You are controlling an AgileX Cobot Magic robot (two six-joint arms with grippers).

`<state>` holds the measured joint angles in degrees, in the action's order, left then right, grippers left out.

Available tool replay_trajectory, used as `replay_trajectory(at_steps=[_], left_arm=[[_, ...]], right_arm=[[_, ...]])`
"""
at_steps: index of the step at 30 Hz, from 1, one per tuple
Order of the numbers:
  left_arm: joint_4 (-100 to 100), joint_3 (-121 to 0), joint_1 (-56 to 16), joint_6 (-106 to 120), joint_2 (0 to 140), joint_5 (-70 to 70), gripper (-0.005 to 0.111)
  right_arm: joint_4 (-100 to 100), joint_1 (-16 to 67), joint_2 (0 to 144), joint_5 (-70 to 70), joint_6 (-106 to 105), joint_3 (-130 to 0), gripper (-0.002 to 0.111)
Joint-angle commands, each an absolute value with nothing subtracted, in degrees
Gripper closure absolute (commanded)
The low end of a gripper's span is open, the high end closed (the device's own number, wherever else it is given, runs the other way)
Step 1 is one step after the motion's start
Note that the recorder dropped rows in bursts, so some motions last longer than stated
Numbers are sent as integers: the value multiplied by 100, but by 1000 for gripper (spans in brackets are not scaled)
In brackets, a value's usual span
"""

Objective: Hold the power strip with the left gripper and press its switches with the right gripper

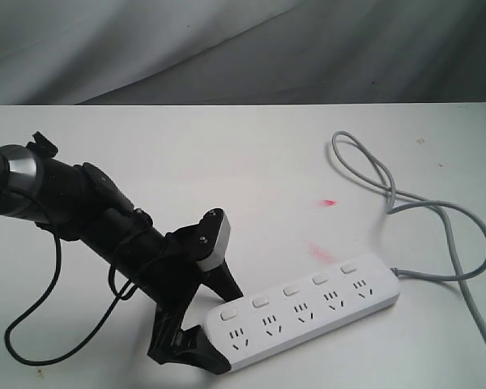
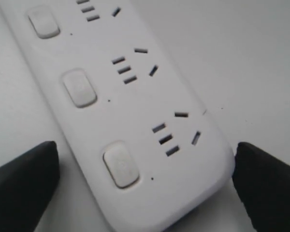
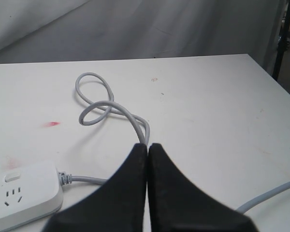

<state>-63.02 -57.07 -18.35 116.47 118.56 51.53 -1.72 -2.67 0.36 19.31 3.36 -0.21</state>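
Straddling the power strip's (image 1: 308, 312) near-left end, left claw (image 1: 229, 331) is released; strip lies near, centre-right on the counter (image 1: 227, 162). Right claw (image 3: 148, 147) clenched, empty, by the grey cord (image 3: 130, 118).

The exterior camera overlooks the power strip (image 1: 308, 304); my left wrist camera hugs one end, my right the other.

Left arm (image 1: 97, 211) slants down to the left gripper (image 1: 231, 331), fingers (image 2: 24, 183) spread wide apart; right gripper (image 3: 147, 151) shows fingers pressed tight together, tips touching.
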Motion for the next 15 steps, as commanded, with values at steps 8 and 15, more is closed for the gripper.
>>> replay_trajectory(at_steps=[8,15], left_arm=[[-6665,-5688,-1868,11692,11813,4500,60],[-6665,-5688,-1868,11692,11813,4500,75]], right_arm=[[-199,-290,0,1884,343,0,108],[-199,-290,0,1884,343,0,108]])
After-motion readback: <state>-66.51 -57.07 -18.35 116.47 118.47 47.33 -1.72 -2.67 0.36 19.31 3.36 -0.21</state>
